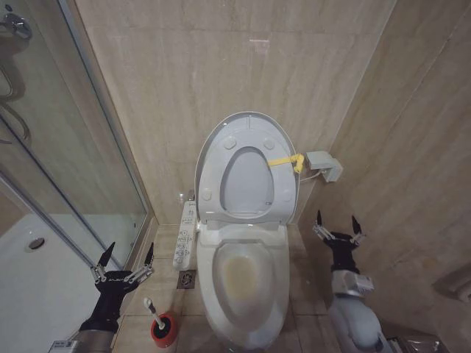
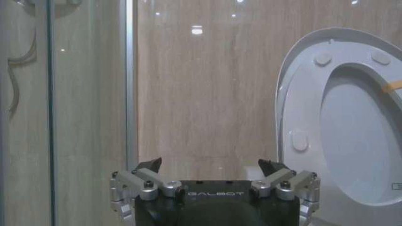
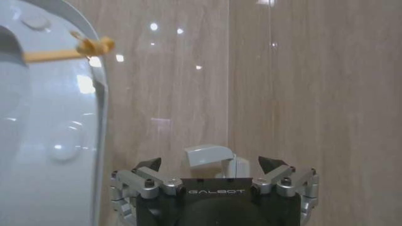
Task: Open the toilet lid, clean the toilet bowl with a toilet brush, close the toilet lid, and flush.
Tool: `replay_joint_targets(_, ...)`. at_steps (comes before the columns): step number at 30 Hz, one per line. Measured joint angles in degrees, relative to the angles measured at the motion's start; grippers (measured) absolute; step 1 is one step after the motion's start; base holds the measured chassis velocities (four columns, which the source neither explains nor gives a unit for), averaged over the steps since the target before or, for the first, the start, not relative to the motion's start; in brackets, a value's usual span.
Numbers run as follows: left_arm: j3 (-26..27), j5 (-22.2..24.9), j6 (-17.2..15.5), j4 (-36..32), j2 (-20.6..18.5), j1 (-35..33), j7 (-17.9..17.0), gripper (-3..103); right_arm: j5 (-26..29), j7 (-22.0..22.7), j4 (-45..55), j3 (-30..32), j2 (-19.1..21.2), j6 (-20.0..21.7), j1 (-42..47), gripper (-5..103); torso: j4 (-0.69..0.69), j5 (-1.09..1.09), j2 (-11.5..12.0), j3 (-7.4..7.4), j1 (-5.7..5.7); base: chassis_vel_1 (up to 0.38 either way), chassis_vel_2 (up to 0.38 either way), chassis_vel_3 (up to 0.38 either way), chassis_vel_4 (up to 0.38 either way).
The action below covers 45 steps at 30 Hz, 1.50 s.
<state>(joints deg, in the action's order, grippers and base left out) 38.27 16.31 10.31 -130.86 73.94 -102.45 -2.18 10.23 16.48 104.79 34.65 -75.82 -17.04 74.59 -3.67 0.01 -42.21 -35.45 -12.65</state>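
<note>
White toilet lid (image 1: 246, 140) upright — bowl (image 1: 243, 283) exposed

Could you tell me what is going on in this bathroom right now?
Nothing is being held. The toilet lid stands raised against the wall, leaving the toilet bowl exposed. The toilet brush sits in its red holder on the floor. The left gripper hovers open near the brush, the right gripper open beside the bowl.

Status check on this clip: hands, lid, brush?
Left hand and right hand open, empty, flanking the toilet. Lid up against the wall. Brush in its red holder, untouched. Nothing in the way.
</note>
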Motion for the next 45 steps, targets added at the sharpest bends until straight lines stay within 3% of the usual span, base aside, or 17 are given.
replay_joint_targets(11, -0.01, 0.0, 0.0, 0.0, 0.0, 0.0, 0.0, 100, 2.36, -0.07, -15.87, -1.47, 4.32, -0.88, -17.99, 100, 0.0, 0.0, 0.0, 0.0, -0.01, 0.0, 0.0, 0.0, 0.0)
replay_joint_targets(21, 0.0, 0.0, 0.0, -0.01, 0.0, 0.0, 0.0, 100, 1.84, -1.3, -26.48, -2.78, 4.22, -2.25, -29.33, 100, 0.01, -0.01, 0.0, 0.0, -0.01, 0.0, 0.0, 0.0, 0.0)
replay_joint_targets(33, 0.0, 0.0, 0.0, -0.01, 0.0, 0.0, 0.0, 100, 0.75, -1.56, -30.53, -5.92, 2.68, -2.02, -36.26, 100, 0.01, -0.01, 0.0, 0.0, 0.0, 0.0, 0.0, 0.0, 0.0)
replay_joint_targets(45, 0.0, 0.0, 0.0, -0.01, 0.0, 0.0, 0.0, 100, 0.8, -0.55, -28.02, -11.87, 2.09, -0.67, -36.49, 100, 0.01, -0.02, 0.0, 0.0, 0.0, 0.0, 0.0, 0.0, 0.0)
